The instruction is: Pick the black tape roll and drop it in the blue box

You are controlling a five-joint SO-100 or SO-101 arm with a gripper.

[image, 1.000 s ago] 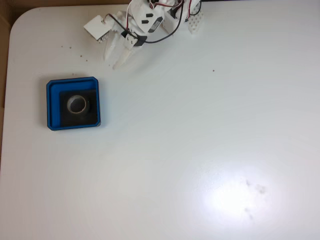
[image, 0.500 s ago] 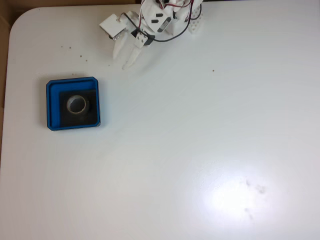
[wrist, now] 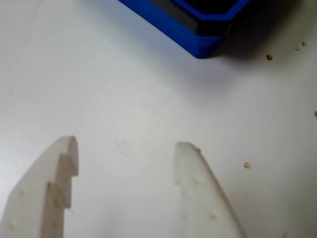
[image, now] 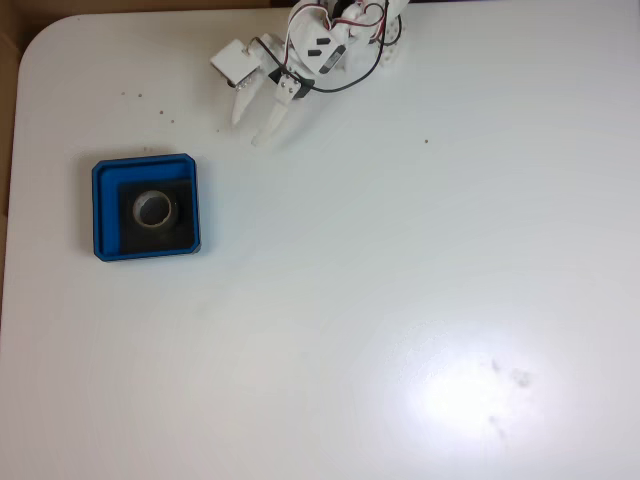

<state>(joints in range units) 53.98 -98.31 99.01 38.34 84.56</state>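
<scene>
Above bare table, fingers (wrist: 126, 148) spread, empty.

Gripper (wrist: 126, 148) agape, empty; blue box (wrist: 198, 39) corner ahead.

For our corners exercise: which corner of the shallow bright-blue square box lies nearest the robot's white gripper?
In the fixed view, the blue box's upper-right corner, pointing toward the open gripper.

Blue box (wrist: 193, 27): cut off by the wrist view's top edge, one corner seen. Arm (image: 335, 30): base cut off by the fixed view's top edge.
</scene>
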